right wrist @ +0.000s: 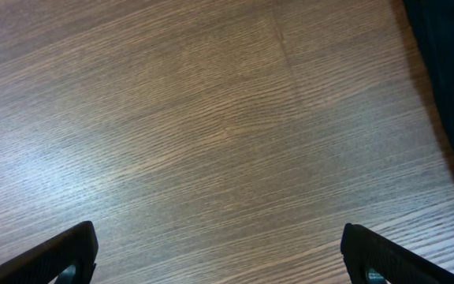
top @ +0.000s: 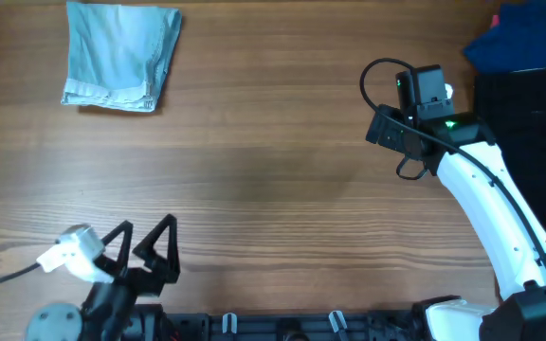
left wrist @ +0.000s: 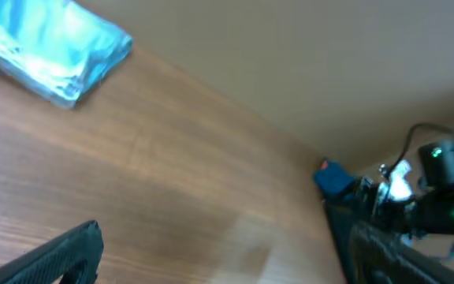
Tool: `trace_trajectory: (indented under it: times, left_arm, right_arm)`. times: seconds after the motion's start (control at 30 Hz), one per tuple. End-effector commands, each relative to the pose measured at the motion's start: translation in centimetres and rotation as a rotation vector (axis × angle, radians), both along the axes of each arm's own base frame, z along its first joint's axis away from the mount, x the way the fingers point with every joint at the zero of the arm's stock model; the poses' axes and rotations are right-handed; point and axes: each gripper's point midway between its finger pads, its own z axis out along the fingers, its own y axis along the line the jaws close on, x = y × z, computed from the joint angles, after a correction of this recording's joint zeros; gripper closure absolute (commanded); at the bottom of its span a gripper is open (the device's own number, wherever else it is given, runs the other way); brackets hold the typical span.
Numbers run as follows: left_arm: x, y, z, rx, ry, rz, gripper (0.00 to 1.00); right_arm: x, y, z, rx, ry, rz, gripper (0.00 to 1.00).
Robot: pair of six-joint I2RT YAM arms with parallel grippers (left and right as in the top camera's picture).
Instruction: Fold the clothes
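Left end effector [top: 146,225] gapes, well apart from folded denim [top: 121,57].

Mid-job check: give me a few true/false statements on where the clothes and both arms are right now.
1. A folded light-blue garment lies at the far left of the table. True.
2. The right gripper has its jaws closed on a garment. False: they are wide open over bare wood, holding nothing.
3. A dark pile of clothes sits at the right edge. True.
4. The left gripper hovers over the folded garment. False: it is near the front edge, jaws open, well away from it.
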Motion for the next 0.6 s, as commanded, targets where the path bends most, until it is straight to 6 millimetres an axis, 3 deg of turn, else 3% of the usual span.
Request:
trace_trajectory:
  times: [0.0, 0.1, 0.33, 0.57]
  left_arm:
    - [2.1, 0.0, -1.2, 0.055, -0.117, -0.003, 0.00]
    - [4.7, 1.1, -3.0, 0.064, -0.170, 0.081, 0.00]
    - [6.6, 3.2, -7.0, 0.196, -0.174, 0.192, 0.00]
    - [8.2, 3.2, -9.3, 0.236, -0.241, 0.201, 0.00]
  right_arm:
    - [0.4, -0.3, 0.3, -0.021, -0.010, -0.002, 0.00]
    - [0.4, -0.3, 0.3, -0.021, -0.010, -0.002, 0.00]
    - [0.4, -0.3, 0.3, -0.021, -0.010, -0.002, 0.00]
    - [0.4, -0.3, 0.3, -0.021, -0.010, -0.002, 0.00]
